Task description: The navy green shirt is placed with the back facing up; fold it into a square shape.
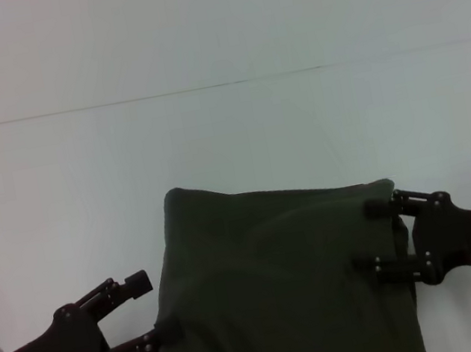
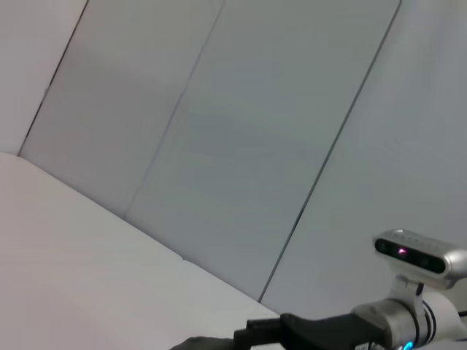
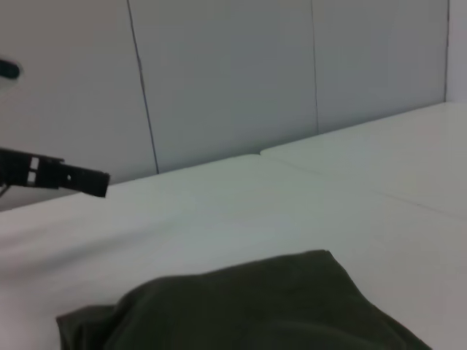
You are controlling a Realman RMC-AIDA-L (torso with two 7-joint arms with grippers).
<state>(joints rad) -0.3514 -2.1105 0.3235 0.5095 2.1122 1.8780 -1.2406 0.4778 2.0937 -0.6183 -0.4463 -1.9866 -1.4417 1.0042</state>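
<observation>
The navy green shirt lies on the white table as a folded, roughly square bundle, low and centre in the head view. My left gripper is at its left edge, open. One finger is clear of the cloth and the other hovers above the edge. My right gripper is open at the shirt's right edge, with both fingers reaching over the fabric. In the right wrist view the shirt fills the near foreground, and a left gripper finger shows beyond it. The left wrist view shows the right arm across the table.
The white table stretches far beyond the shirt, with a thin seam line across it. Pale wall panels stand behind the table. The right arm's wrist camera shows in the left wrist view.
</observation>
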